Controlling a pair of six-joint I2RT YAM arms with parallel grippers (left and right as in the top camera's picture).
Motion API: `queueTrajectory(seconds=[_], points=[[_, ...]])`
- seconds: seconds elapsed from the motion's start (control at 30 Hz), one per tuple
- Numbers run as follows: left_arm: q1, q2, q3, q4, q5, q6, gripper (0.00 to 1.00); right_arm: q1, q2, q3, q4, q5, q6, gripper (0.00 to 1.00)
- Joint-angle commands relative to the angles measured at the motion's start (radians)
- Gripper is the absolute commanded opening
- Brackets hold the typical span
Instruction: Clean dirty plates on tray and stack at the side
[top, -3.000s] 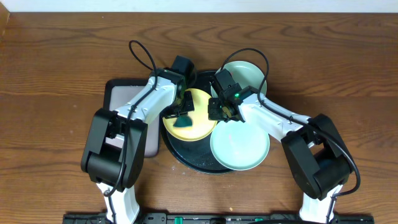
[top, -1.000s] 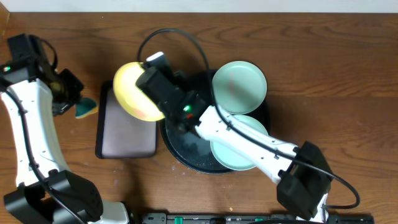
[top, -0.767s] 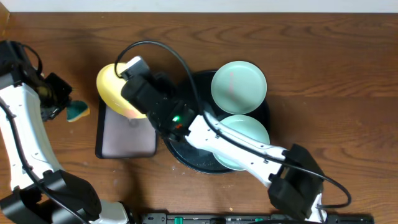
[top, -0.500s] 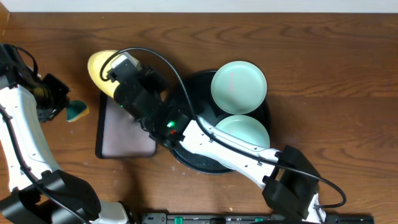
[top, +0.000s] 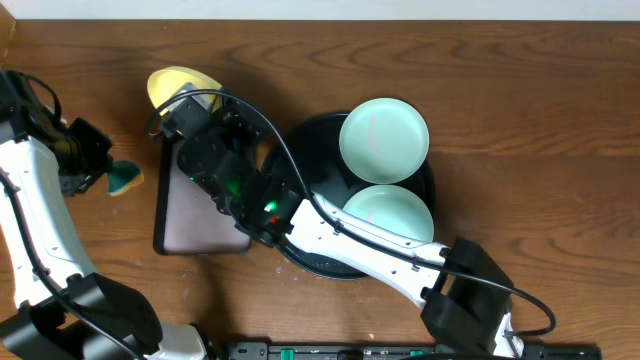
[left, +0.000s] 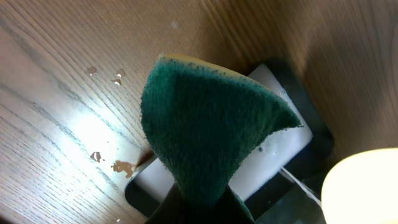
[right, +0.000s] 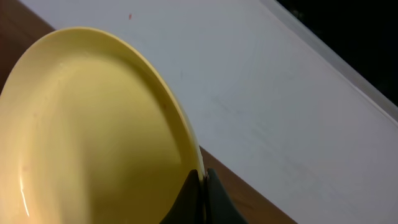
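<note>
My right gripper (top: 192, 97) is shut on the rim of the pale yellow plate (top: 172, 83) and holds it tilted above the table, beyond the far left corner of the grey rectangular tray. The right wrist view shows its fingers (right: 202, 182) pinching the yellow plate (right: 87, 137). Two mint-aqua plates (top: 384, 139) (top: 392, 215) lie on the round black tray (top: 305, 150). My left gripper (top: 105, 172) is at the far left, shut on a green sponge (top: 126, 179). The sponge (left: 208, 134) fills the left wrist view, with the fingers (left: 199, 208) closed on it.
A rectangular grey tray with a black rim (top: 195, 215) lies left of the round tray, under my right arm; it also shows in the left wrist view (left: 273, 155). Crumbs and water drops (left: 102, 158) dot the wood near the sponge.
My right gripper lifted the yellow plate off the round tray and carried it left and toward the far side, past the grey tray. My left gripper swung out left with the sponge.
</note>
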Motion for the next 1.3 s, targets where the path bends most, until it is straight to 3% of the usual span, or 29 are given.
queueTrajectory(seconds=[0.0,0.33,0.6,0.93,1.27], points=[[0.003,0.006,-0.009,-0.006,0.013,0.018,0.08,0.005,-0.005,0.017,-0.04,0.031,0.034,0.01],[-0.005,0.006,-0.01,-0.006,0.013,0.018,0.08,0.004,-0.007,0.017,-0.336,-0.126,0.392,0.01],[-0.101,0.006,-0.021,0.008,0.008,0.022,0.07,-0.066,-0.099,0.017,-0.525,-0.445,0.6,0.01],[-0.253,0.009,-0.027,0.018,-0.075,0.025,0.07,-0.333,-0.162,0.017,-0.845,-0.786,0.739,0.01],[-0.316,0.01,-0.027,0.036,-0.08,0.024,0.07,-0.436,-0.048,0.015,-0.98,-0.838,0.746,0.01]])
